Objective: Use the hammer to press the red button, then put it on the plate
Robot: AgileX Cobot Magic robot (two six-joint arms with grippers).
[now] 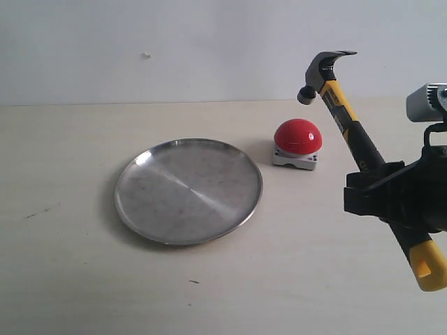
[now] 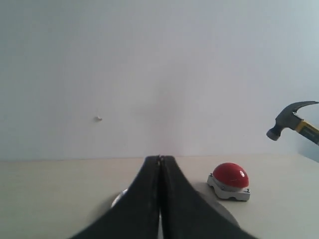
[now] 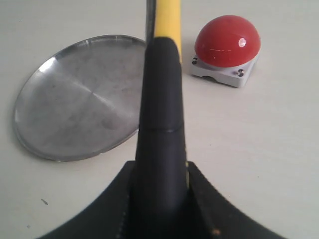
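Note:
The hammer (image 1: 349,125) is held aloft at the right, tilted, its dark head (image 1: 323,70) up above the red button (image 1: 298,136) and its yellow end low at the right. My right gripper (image 1: 380,192) is shut on the hammer's black handle (image 3: 162,124). The red button (image 3: 228,34) sits on its light-grey base, to the right of the silver plate (image 1: 188,190). The plate (image 3: 75,99) lies flat with nothing on it. My left gripper (image 2: 160,162) is shut on nothing; past it show the button (image 2: 230,176) and the hammer head (image 2: 286,119). The left gripper is outside the exterior view.
A pale wooden table (image 1: 70,279) carries everything, with a plain white wall (image 1: 174,42) behind. A small dark speck (image 1: 193,282) lies near the table's front.

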